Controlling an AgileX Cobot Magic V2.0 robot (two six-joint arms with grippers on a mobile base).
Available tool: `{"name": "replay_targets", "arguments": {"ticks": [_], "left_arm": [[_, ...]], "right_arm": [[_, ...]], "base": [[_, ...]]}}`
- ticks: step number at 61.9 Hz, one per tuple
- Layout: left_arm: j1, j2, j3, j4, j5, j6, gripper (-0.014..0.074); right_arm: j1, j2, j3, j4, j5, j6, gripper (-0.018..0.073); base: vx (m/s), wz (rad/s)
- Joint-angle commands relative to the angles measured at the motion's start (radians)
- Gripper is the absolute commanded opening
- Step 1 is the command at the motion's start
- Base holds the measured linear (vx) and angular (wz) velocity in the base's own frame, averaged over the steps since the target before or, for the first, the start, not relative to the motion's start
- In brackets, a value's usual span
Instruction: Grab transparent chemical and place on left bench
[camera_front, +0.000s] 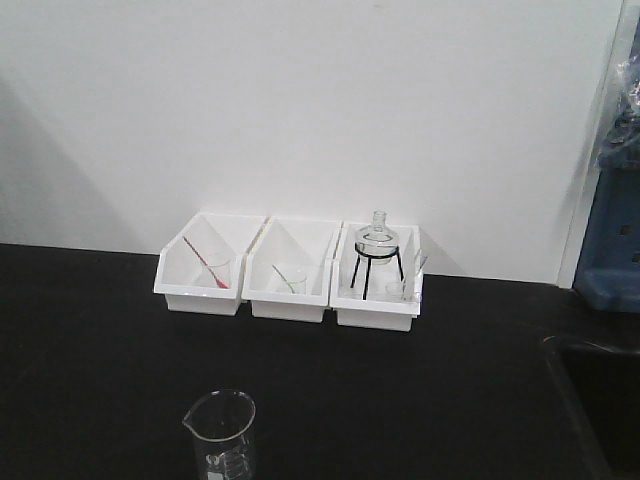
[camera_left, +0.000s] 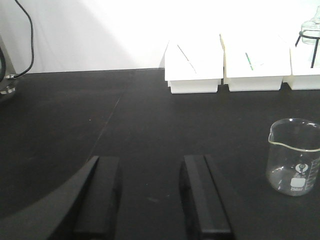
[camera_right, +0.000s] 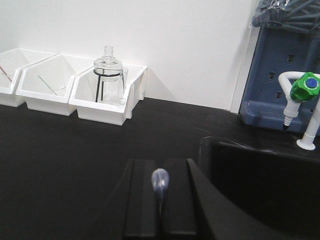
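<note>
Black surface (camera_front: 90, 340) runs open from the wall to the near edge, bounded at right by a sunken sink (camera_front: 600, 400). The transparent beaker (camera_front: 222, 435) stands upright near the front, well apart from three white bins (camera_front: 290, 295). The rightmost bin holds a flask (camera_front: 378, 240) on a tripod. Left tool (camera_left: 152, 195) gapes, holding nothing; right tool (camera_right: 160, 200) is pressed closed.

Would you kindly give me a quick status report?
Left tool open, empty. Right tool shut on small bluish item. Beaker upright on bench, free. Nothing in the way.
</note>
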Motion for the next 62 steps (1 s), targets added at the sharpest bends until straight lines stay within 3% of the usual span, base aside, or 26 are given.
{"name": "replay_targets", "arguments": {"ticks": [1, 44, 51, 62], "left_arm": [[-0.002, -0.019, 0.016, -0.001, -0.078, -0.008, -0.0003], [-0.002, -0.019, 0.016, -0.001, -0.078, -0.008, -0.0003], [-0.002, -0.019, 0.016, -0.001, -0.078, -0.008, -0.0003], [-0.002, -0.019, 0.016, -0.001, -0.078, -0.008, -0.0003]], "right_arm": [[-0.004, 0.004, -0.03, -0.013, -0.07, -0.001, -0.0008], [-0.004, 0.008, -0.03, -0.013, -0.133, -0.004, -0.0008], [-0.004, 0.03, -0.03, -0.013, -0.252, -0.004, -0.0008], [-0.001, 0.228, -0.047, -0.027, -0.616, 0.059, -0.0003]], "base": [[0.05, -0.09], [0.01, -0.01], [0.0, 0.0], [0.0, 0.0]]}}
